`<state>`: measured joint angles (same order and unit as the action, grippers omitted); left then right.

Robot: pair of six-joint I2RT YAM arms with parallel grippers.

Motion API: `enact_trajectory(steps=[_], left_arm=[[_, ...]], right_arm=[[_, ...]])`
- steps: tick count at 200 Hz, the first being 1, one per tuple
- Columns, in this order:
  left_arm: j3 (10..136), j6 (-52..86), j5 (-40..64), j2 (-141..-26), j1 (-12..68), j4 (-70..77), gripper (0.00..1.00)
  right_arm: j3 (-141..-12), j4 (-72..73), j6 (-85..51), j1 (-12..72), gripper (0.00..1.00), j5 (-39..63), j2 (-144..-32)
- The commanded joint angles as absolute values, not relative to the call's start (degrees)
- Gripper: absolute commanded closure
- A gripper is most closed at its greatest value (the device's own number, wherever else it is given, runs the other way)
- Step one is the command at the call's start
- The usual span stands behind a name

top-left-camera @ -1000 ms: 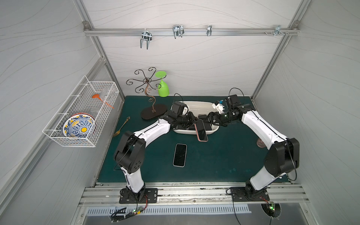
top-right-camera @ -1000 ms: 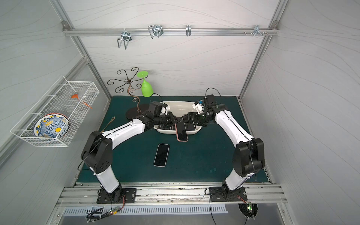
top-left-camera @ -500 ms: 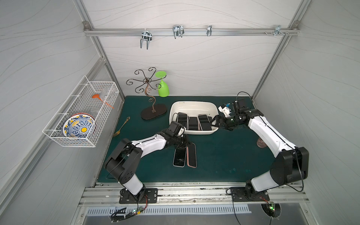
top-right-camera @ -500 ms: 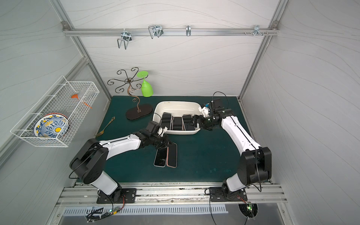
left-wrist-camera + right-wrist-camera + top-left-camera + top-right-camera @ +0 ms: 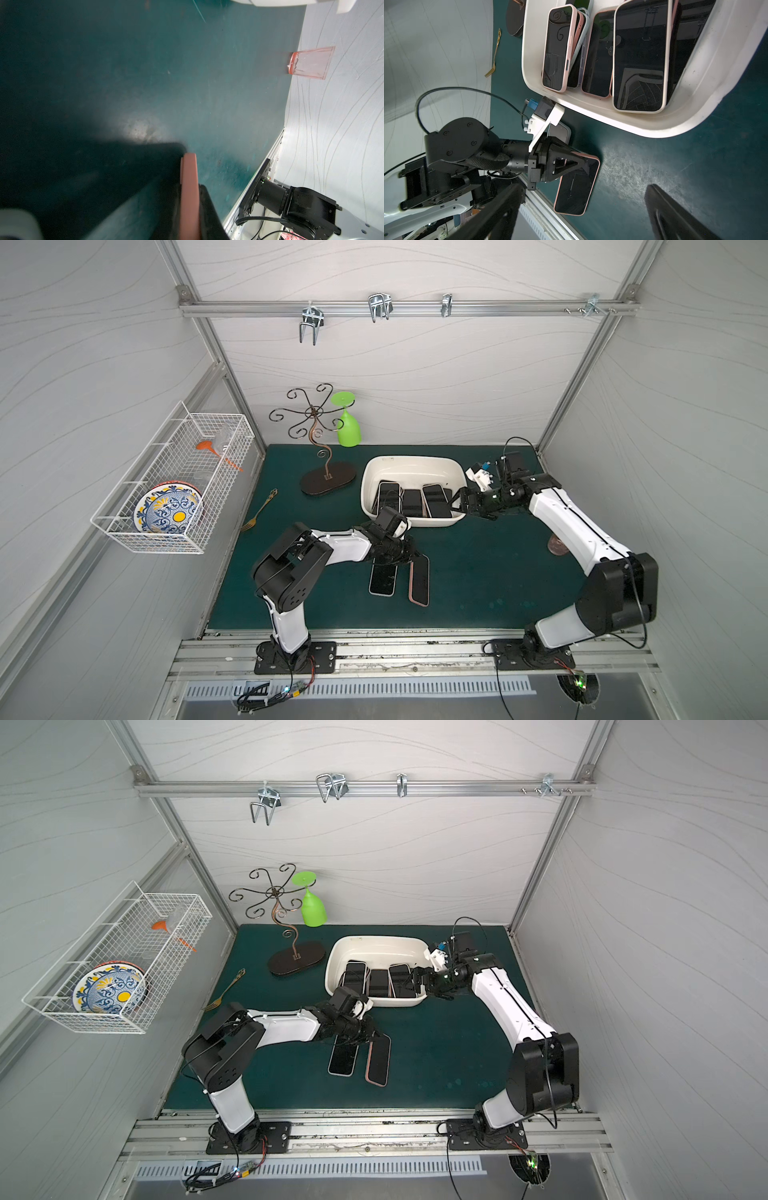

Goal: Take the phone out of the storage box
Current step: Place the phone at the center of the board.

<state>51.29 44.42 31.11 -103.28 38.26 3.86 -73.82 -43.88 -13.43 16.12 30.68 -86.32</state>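
Left gripper [image 5: 410,558]: was clamped on the end of the pink-cased phone [image 5: 419,583].
Phone: was held tilted over the mat [image 5: 498,572], outside the box [image 5: 411,461], beside a second phone [image 5: 383,578].
Right gripper [image 5: 459,504]: was spread wide, nothing held, at the box's rim.
Box: more phones [image 5: 409,504] were seen inside.

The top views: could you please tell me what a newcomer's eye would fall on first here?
The cream storage box at the back of the green mat, holding several dark-screened phones, draws the eye first. In front of it, the jaws of the left arm clamp a pink-cased phone beside a second phone lying on the mat. The jaws of the right arm stand open at the box's rim.
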Motion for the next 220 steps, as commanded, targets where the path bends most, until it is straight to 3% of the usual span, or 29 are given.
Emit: enact_trajectory(steps=[1,70,143,220], left_arm=[[52.31,42.67,26.47,-105.48,36.74,8.2,0.97],[49.53,42.01,25.13,-104.49,33.07,9.65,0.94],[47.63,42.88,23.54,-103.93,30.78,8.0,0.6],[49.07,42.41,17.16,-94.82,30.08,-3.23,0.41]], right_arm=[[-72.95,-43.81,-12.09,16.44,0.01,30.24,-86.77],[-71.37,-42.99,-11.68,16.52,0.01,30.24,-87.26],[-70.48,-41.62,-12.1,17.47,0.01,30.07,-88.74],[-78.44,-44.78,-11.52,20.75,0.01,20.59,-94.16]])
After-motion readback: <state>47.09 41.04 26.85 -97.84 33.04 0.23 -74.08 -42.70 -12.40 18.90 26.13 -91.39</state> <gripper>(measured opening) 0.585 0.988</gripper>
